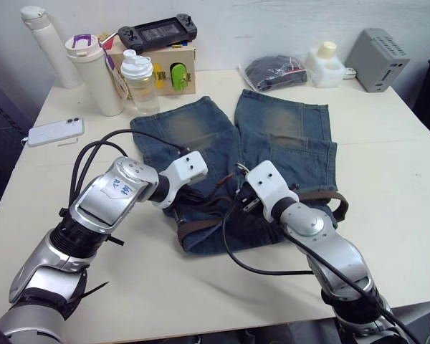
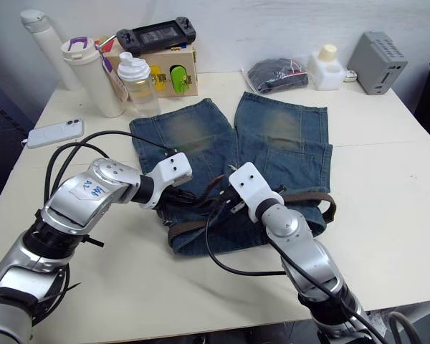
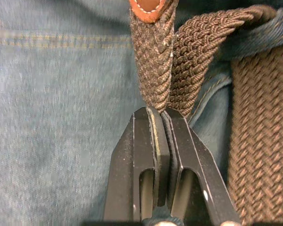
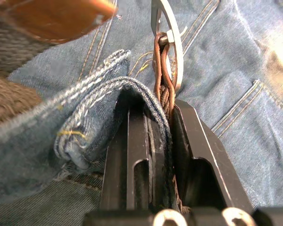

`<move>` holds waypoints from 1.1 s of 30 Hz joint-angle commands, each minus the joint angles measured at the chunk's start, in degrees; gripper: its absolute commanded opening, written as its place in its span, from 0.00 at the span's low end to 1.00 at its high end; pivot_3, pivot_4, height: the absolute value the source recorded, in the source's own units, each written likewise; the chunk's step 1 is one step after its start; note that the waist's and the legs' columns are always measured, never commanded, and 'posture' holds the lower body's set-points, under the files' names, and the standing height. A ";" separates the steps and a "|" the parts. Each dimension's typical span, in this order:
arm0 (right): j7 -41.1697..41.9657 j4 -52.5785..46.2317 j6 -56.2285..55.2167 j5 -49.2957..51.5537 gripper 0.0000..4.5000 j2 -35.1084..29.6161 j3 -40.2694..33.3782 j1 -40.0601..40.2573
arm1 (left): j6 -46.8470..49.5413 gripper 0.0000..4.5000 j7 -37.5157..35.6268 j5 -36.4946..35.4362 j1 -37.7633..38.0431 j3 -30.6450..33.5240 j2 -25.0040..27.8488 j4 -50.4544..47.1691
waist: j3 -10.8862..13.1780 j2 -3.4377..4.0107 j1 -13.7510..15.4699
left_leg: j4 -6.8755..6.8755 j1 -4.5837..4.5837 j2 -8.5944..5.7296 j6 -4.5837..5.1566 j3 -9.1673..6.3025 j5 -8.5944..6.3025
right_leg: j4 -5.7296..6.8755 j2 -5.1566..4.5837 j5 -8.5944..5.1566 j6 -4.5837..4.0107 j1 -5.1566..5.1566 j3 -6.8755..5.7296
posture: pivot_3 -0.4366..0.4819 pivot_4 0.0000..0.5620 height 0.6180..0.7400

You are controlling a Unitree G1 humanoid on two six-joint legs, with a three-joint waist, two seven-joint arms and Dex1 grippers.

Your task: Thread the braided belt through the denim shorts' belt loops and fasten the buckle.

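Left wrist view: we see the left claw (image 3: 161, 115) clamped on the braided belt (image 3: 153, 70). Our right claw (image 4: 162, 113) pinches the belt beside the buckle (image 4: 172, 42), against the denim shorts (image 1: 287, 129)

Denim shorts (image 1: 272, 143), faded blue with yellowish worn patches on both legs, lie flat, legs pointing away from the waistband (image 1: 229, 240), which forms the near edge. Braided belt (image 1: 322, 197), dark brown weave, runs along that waistband; one stretch emerges at the shorts' right hip and loops back, another shows at the left end of the waistband (image 1: 193, 228). Tan leather tip (image 3: 148, 5) stands just above the waistband, strap doubled beside it, pinched. Silver buckle (image 4: 172, 44) sits at mid-waistband, its brown strap end pressed against a raised fold of denim (image 4: 108, 94). Belt unfastened.
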 commanded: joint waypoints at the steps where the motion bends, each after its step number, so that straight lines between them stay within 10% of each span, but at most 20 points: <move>1: -1.21 -0.99 -1.31 -1.63 0.00 0.21 -0.35 -0.27 | 1.42 0.00 -0.16 -1.76 -1.67 1.59 -1.42 -0.30 | 0.00 0.00 0.09 | 0.00 0.00 -0.01 0.00 0.00 0.00 | 0.00 -0.01 0.00 0.00 0.00 0.00 | 0.48 0.27 0.59; 33: 1.04 -4.22 0.74 -5.13 0.00 -4.29 6.89 -3.02 | -0.95 0.00 3.72 1.37 -3.08 -1.56 -6.26 4.37 | 0.00 0.00 0.02 | 0.00 -0.01 -0.01 0.01 0.00 0.01 | 0.01 -0.01 0.00 0.01 0.00 0.01 | 0.48 0.27 0.59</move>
